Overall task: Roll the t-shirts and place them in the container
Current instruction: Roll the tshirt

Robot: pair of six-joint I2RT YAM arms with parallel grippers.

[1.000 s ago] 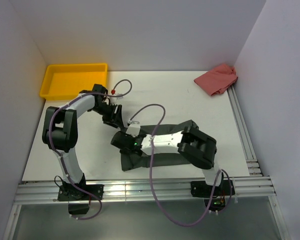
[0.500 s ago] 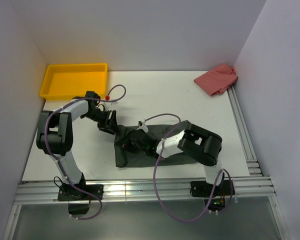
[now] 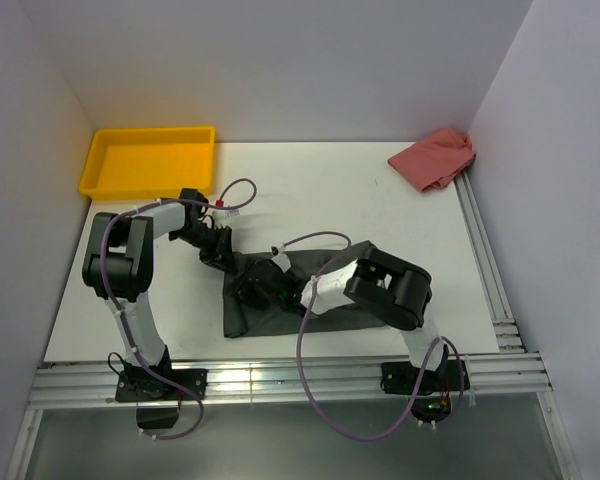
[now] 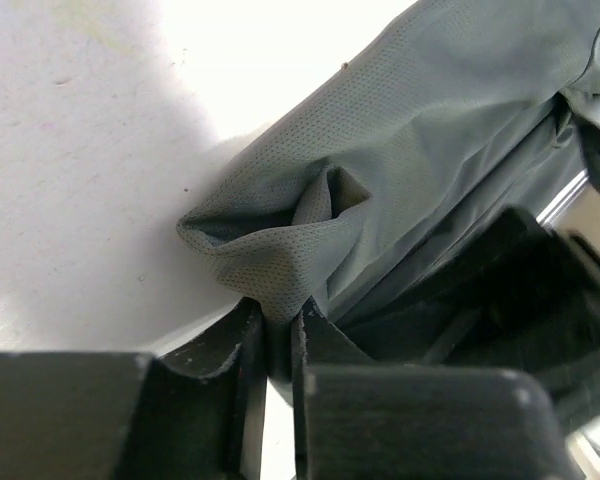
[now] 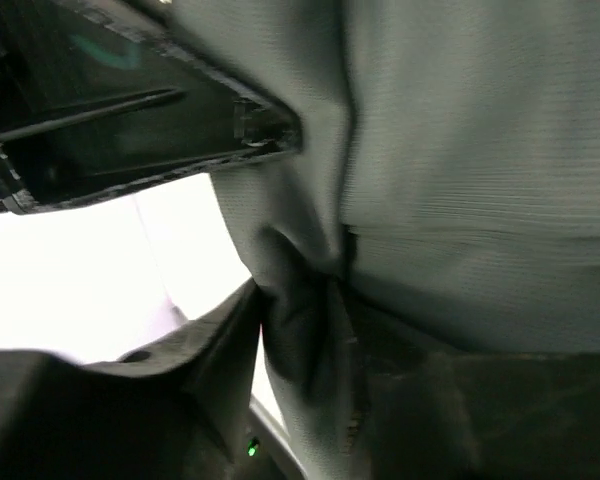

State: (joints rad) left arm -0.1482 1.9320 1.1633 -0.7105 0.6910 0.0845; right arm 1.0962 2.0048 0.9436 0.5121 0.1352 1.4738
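Left end effector [image 4: 277, 322] is clamped on a raised fold at the far left corner of the t-shirt [image 3: 248, 320], which lies folded into a long rectangle on the table [image 3: 360, 195], near its middle. Just right of it, the right end effector [image 3: 250, 292] has shirt cloth between its fingers; whether they grip it cannot be told.

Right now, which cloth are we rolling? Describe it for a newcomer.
On the white table, look near the front edge, at the middle. The dark grey t-shirt lies there, folded into a long rectangle. It is the only dark one: the pink cloth lies in the far right corner.
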